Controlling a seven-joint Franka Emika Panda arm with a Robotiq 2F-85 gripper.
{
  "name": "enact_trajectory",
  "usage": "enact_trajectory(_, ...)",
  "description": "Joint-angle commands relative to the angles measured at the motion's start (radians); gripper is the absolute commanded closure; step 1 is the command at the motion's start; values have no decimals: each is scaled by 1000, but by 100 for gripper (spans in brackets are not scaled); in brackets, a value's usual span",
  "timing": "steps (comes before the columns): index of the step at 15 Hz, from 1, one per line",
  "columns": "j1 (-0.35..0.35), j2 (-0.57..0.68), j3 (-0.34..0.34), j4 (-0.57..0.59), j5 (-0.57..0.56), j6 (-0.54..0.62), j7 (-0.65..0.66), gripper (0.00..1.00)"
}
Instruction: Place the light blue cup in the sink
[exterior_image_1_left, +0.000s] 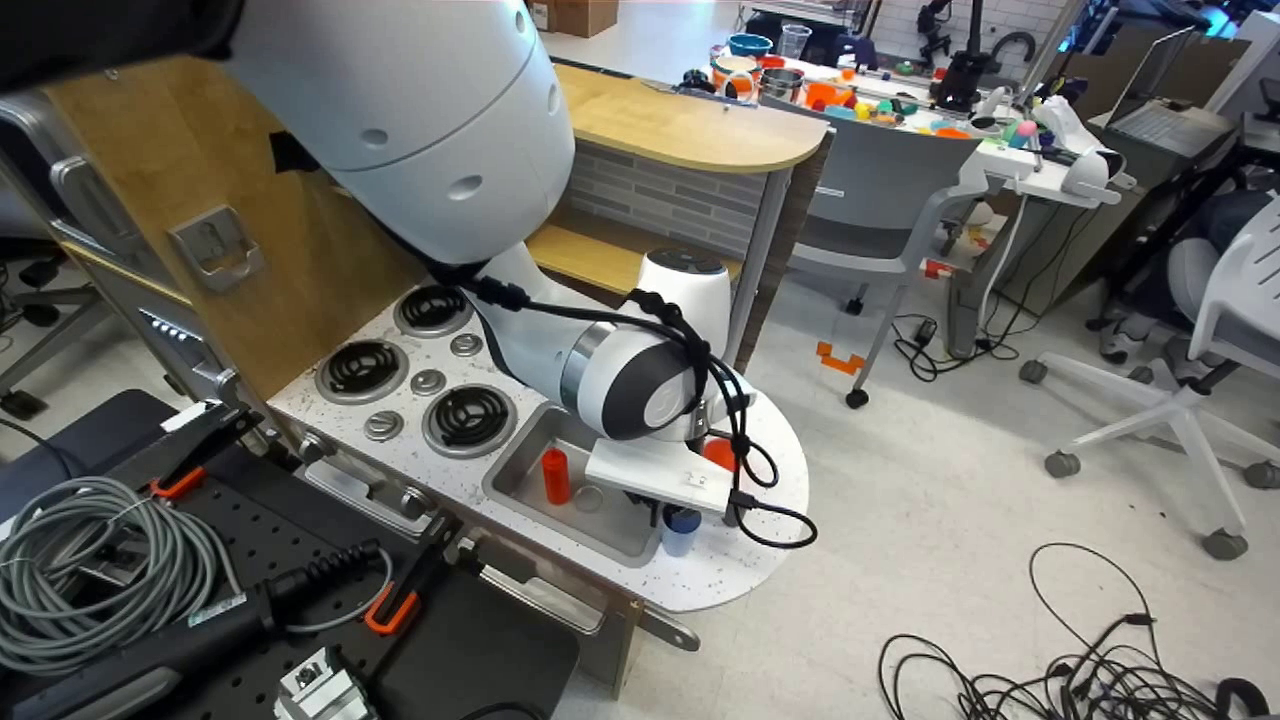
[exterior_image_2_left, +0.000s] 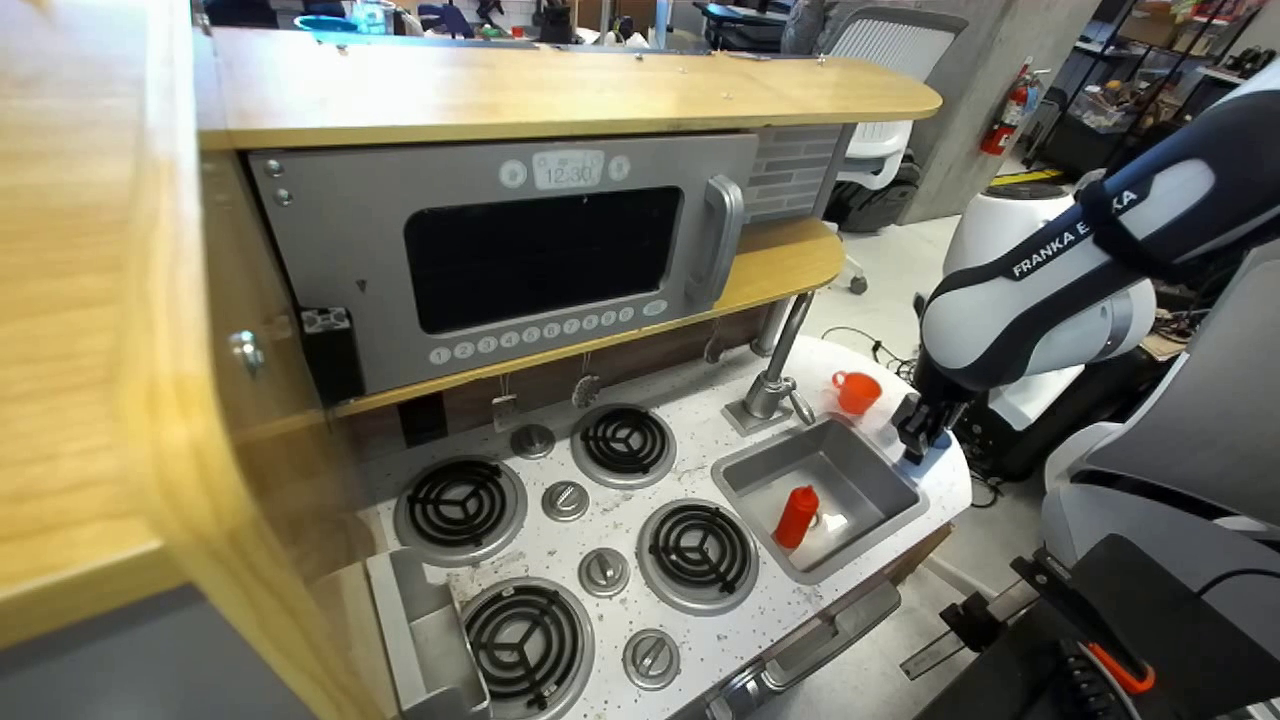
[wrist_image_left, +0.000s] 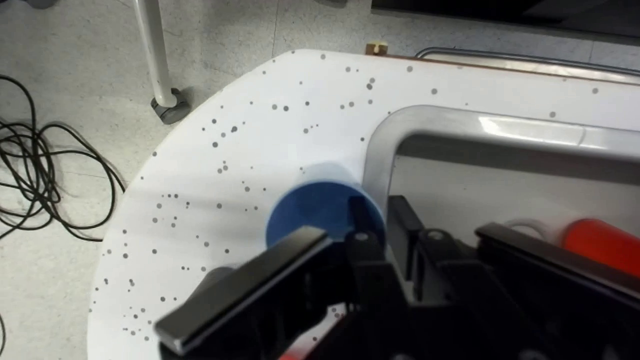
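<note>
meanwhile, red bottle (exterior_image_2_left: 797, 517) inside the sink (exterior_image_2_left: 850, 475), orange-red cup (exterior_image_2_left: 858, 394) nearby

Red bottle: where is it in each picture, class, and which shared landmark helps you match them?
In an exterior view: red bottle, left of and below centre.
In an exterior view: red bottle, right of and below centre.
Wrist view: red bottle, at the right edge, partly showing.
Shared landmark: the sink around it.

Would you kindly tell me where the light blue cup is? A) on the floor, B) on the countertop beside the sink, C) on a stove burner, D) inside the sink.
B, since the wrist view shows the light blue cup on the speckled countertop, just outside the sink.
</note>
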Motion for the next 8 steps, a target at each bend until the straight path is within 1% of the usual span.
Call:
enact_trajectory(1, -19, -30, 20, 10, -18, -29, -9, 100)
enact_trajectory(5, -23, -82, 47, -49, -21, 2, -45, 99)
enact_trajectory(8, -15, -73, 64, -55, -24, 13, -57, 99)
